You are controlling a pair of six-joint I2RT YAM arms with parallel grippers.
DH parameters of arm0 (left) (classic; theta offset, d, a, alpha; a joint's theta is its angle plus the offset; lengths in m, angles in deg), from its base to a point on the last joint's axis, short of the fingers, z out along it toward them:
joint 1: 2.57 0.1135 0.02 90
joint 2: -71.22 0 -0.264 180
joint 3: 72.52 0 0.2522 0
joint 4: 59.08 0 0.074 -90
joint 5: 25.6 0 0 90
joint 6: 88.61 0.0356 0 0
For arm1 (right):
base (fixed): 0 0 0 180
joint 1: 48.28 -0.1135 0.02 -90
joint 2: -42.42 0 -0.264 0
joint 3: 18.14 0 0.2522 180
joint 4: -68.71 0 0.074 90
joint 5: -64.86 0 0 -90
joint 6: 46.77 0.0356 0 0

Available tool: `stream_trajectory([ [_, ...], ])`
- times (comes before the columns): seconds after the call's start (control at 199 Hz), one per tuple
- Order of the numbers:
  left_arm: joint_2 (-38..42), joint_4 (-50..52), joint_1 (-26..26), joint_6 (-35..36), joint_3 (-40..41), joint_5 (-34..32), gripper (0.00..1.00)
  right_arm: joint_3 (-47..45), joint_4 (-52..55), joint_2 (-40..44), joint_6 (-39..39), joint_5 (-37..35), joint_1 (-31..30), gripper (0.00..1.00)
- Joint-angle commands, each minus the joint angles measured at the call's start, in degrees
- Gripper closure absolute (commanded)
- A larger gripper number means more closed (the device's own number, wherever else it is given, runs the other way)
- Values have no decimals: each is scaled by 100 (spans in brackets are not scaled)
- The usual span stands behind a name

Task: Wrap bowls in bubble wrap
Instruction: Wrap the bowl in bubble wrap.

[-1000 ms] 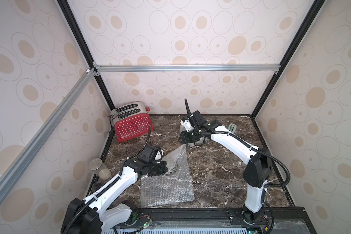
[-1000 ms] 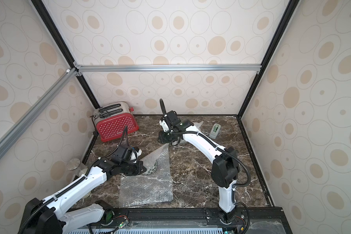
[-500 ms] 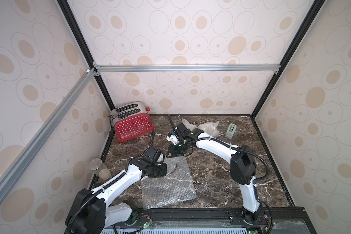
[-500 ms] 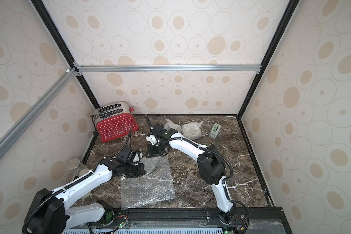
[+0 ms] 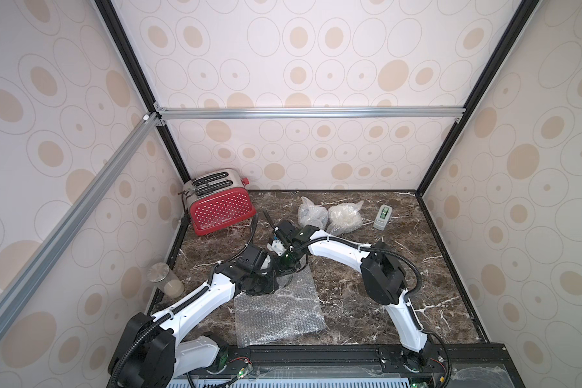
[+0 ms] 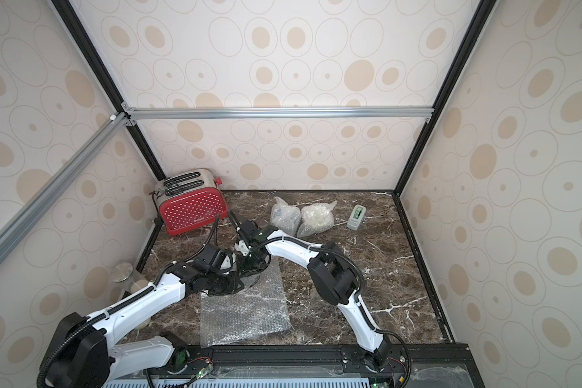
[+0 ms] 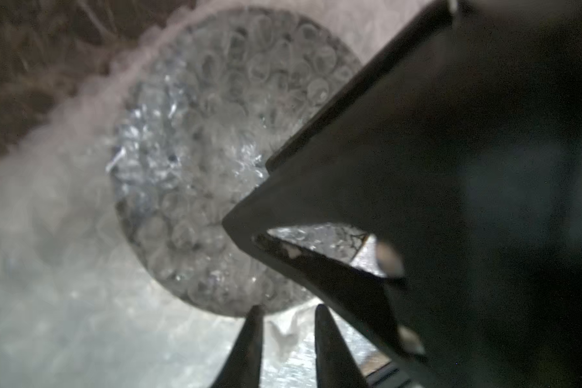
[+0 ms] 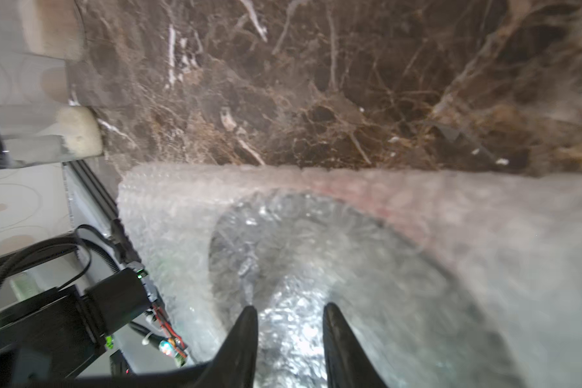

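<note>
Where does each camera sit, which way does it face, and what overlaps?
Top views: high in front, looking down at the table; left arm, right arm show.
Left wrist: on the left arm, looking past the left pincer at the wrap-covered bowl.
Right wrist: on the right arm, past the right pincer; left arm beside.
Shared: both wrist views see that bowl.

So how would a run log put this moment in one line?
bowl under bubble wrap | left tool open over it | right tool open over it | wrapped bundles at back

Bowl [image 7: 199, 161] prob. under wrap [image 5: 279, 312]; toaster [image 5: 220, 210] behind-left.
</note>
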Motion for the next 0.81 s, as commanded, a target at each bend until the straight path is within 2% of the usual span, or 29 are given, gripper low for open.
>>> stream_trajectory([
  [0.0,316,500,-21,73,-309,-340,53,-64,283,-91,-145,-417,-27,64],
  [0.091,479,915,16,92,-540,-748,43,-79,280,-113,-154,-480,-28,64],
  [0.176,511,1072,145,91,-657,-963,42,-52,273,-171,-166,-588,-38,64],
  [0.342,511,816,694,-35,-552,-877,44,-1,354,-353,-198,-627,-55,65],
  [0.564,-77,225,700,81,-718,-775,53,-37,326,-453,-194,-819,-55,68],
  [0.8,-776,-83,697,493,-805,-902,53,-173,157,-158,-120,-818,-54,69],
])
